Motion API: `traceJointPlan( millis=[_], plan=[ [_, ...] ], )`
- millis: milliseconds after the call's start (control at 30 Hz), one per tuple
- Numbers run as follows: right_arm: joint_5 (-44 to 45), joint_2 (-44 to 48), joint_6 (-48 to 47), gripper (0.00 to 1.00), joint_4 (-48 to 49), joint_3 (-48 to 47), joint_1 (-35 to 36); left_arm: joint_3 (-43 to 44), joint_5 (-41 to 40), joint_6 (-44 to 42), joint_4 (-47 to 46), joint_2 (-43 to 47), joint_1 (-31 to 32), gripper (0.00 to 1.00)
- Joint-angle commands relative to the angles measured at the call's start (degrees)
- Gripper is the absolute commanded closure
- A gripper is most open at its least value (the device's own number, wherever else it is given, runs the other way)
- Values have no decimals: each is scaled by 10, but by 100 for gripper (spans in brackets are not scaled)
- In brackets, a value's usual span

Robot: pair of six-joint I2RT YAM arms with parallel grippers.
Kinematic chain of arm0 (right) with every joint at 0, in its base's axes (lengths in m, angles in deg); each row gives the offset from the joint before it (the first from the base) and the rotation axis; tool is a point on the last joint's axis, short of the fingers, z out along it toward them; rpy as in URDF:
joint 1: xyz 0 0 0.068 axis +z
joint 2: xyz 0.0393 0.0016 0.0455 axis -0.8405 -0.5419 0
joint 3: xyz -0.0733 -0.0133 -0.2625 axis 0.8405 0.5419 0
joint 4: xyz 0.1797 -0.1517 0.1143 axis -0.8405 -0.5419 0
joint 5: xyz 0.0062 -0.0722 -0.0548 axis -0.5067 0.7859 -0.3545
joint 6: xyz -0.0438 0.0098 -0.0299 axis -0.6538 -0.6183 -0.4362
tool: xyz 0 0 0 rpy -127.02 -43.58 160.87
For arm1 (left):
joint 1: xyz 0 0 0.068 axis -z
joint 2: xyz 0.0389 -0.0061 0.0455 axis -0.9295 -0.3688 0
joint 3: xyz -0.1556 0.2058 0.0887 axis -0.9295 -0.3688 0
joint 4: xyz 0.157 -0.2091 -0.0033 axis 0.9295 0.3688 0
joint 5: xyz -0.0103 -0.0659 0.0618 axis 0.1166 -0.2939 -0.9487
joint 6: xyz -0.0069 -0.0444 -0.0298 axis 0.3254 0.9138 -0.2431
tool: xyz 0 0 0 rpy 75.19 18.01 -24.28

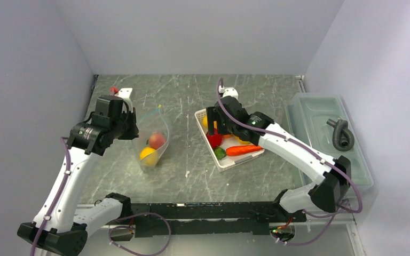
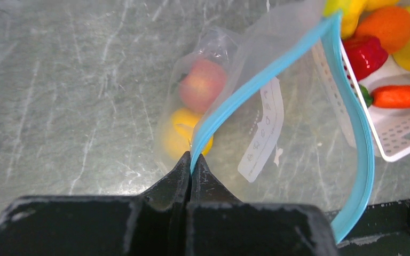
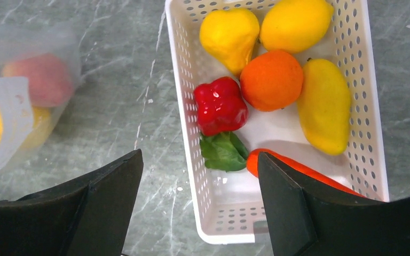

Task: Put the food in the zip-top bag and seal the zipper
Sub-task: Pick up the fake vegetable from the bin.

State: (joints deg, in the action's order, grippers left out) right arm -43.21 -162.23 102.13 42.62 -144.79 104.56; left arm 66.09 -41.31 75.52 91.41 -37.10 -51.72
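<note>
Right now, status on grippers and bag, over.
Left gripper shut on zipper, bag mouth open. Right gripper open over basket, above red pepper. Two fruits bagged. Nothing blocking.

Teal-blue zipper [image 2: 256, 81] on clear bag [image 2: 299, 133] — red pepper [image 3: 220, 105] in white perforated basket [image 3: 186, 106].

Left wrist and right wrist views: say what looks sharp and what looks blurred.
Left wrist view: zipper crisp, fingers soft and dark, fruit hazy inside the bag. Right wrist view: red pepper sharp with glare spots, bag at left blurred.
</note>
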Motion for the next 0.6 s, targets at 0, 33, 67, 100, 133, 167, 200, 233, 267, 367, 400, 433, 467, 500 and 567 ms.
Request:
traceJointPlan(
  millis=[0, 33, 67, 100, 133, 167, 200, 233, 267, 367, 400, 433, 467, 500, 567],
  plan=[
    [-22, -33, 1, 16, 47, 2, -18, 54, -58, -8, 1, -2, 0, 100],
    [-25, -45, 2, 15, 51, 1, -22, 56, -67, -8, 3, -4, 0, 100],
    [-27, -56, 4, 14, 54, 0, -27, 56, -75, -7, 4, -5, 0, 100],
    [-30, -66, 7, 13, 55, -3, -33, 54, -82, -6, 4, -5, -1, 100],
    [-32, -76, 10, 13, 57, -6, -37, 50, -87, -5, 2, -5, -1, 100],
    [-32, -86, 13, 12, 58, -8, -40, 44, -88, -5, -3, -4, -1, 100],
    [-32, -96, 16, 12, 59, -11, -43, 37, -88, -4, -7, -4, 0, 100],
    [-31, -104, 20, 11, 60, -13, -45, 30, -87, -2, -11, -3, 0, 100],
    [-30, -112, 24, 11, 61, -15, -48, 22, -85, -1, -15, -3, 0, 100],
    [-26, -137, 42, 11, 60, -24, -52, -2, -74, 2, -29, -3, 0, 100],
    [-23, -145, 47, 10, 59, -27, -53, -10, -68, 3, -37, -2, 0, 100],
    [-20, -152, 55, 11, 57, -30, -53, -19, -59, 2, -46, 0, 0, 100],
    [-16, -161, 61, 11, 53, -34, -54, -29, -52, 2, -56, 3, 0, 100],
    [-13, -168, 67, 11, 49, -39, -54, -43, -46, 2, -66, 5, 1, 100],
    [-10, -184, 78, 10, 40, -48, -54, -55, -38, 3, -79, 8, 1, 100]
  ],
)
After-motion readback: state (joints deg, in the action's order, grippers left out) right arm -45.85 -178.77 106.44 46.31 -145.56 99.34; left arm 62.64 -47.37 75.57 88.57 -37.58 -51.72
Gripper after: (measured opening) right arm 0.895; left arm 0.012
